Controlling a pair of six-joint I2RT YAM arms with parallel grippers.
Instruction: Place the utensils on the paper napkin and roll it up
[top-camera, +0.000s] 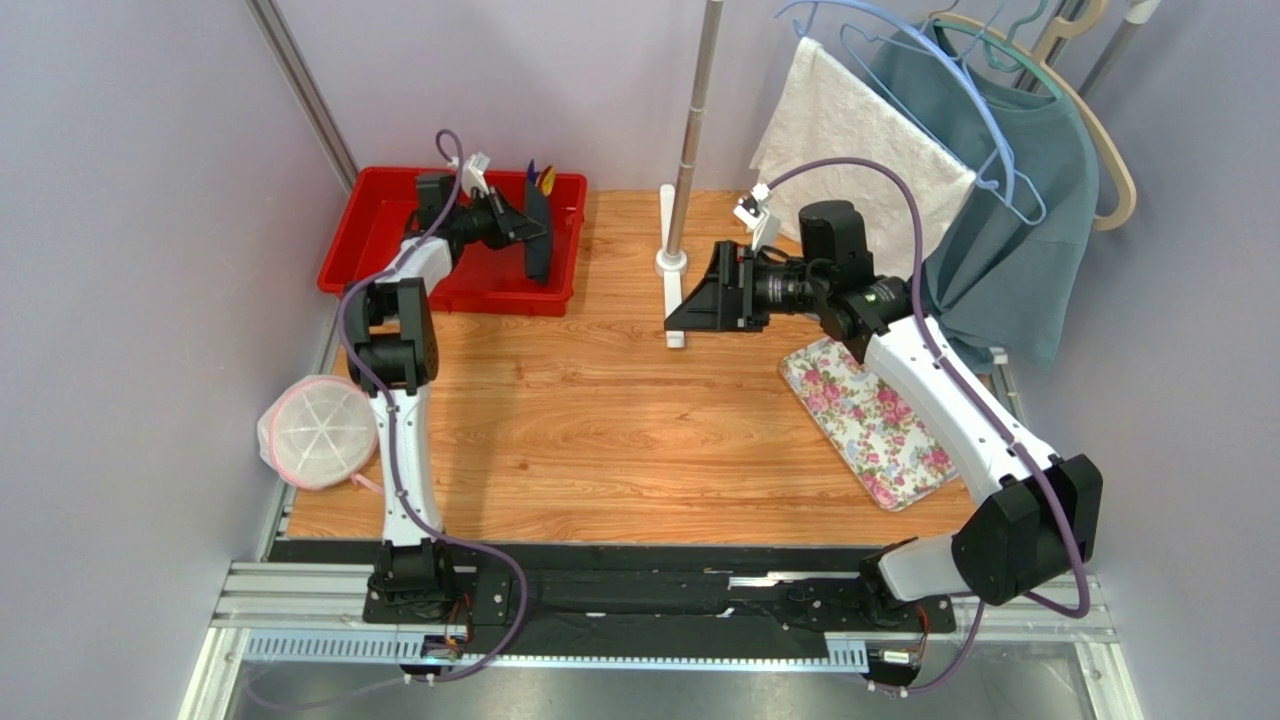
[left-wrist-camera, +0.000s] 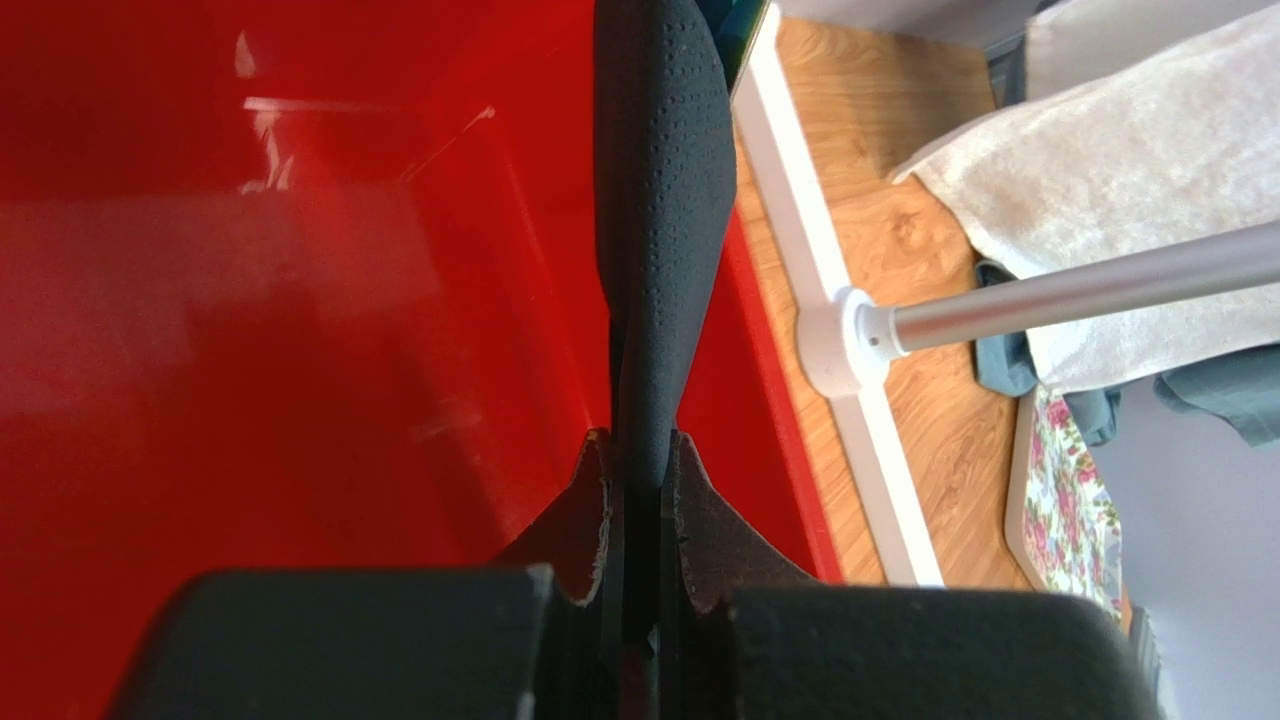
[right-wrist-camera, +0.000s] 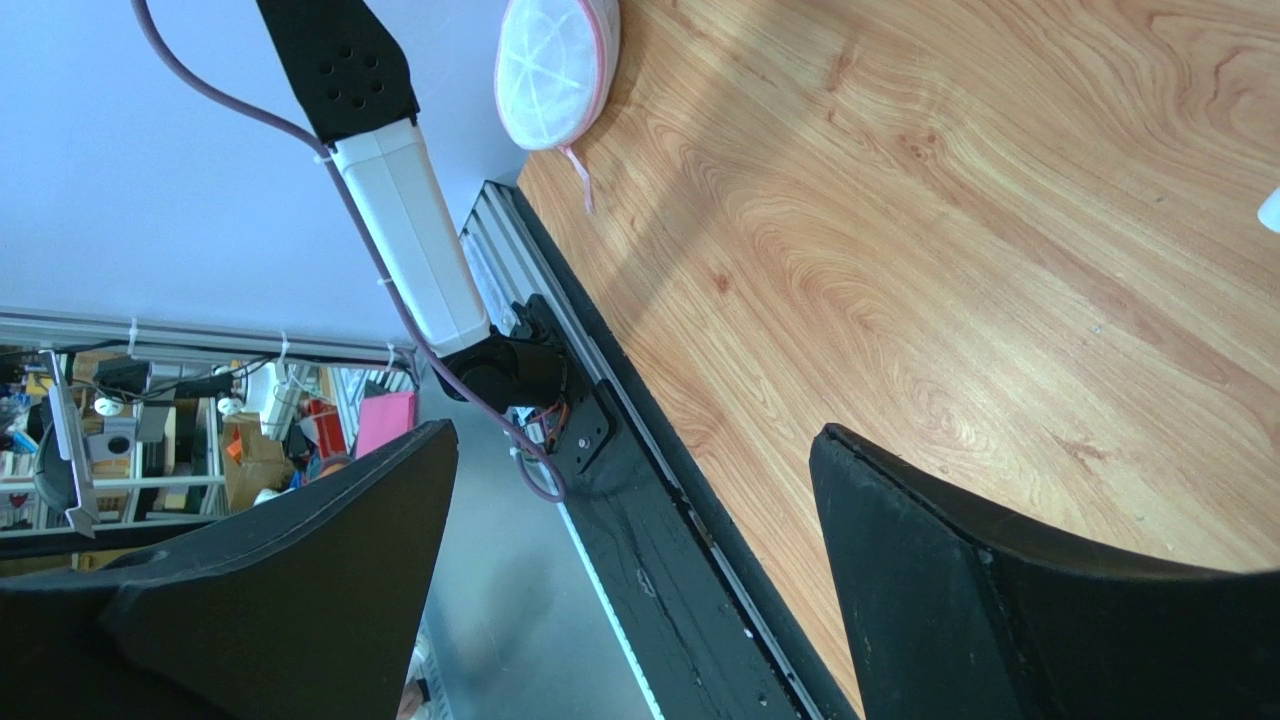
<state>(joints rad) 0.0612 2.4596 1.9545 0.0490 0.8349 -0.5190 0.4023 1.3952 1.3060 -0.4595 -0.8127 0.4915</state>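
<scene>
Early stage. Left pincer (left-wrist-camera: 643, 450) is clamped shut on the edge of the paper napkin (left-wrist-camera: 661, 225), which hangs in the air over the right wall of the red bin (top-camera: 376, 248), not laid on the counter (top-camera: 601, 435). Utensils (top-camera: 538, 176) poke up at the bin's far right corner, untouched. Right pincer (right-wrist-camera: 631, 438) is spread wide, holding nothing, above bare wood near the pole base. Left to do: spread the napkin flat, fetch the utensils, place them, roll.

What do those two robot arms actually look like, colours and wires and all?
Both the left arm and right arm have white tube-like links between chunky black joints, with a purple cable looping along each. Each ends in two broad, matte black fingers.
</scene>
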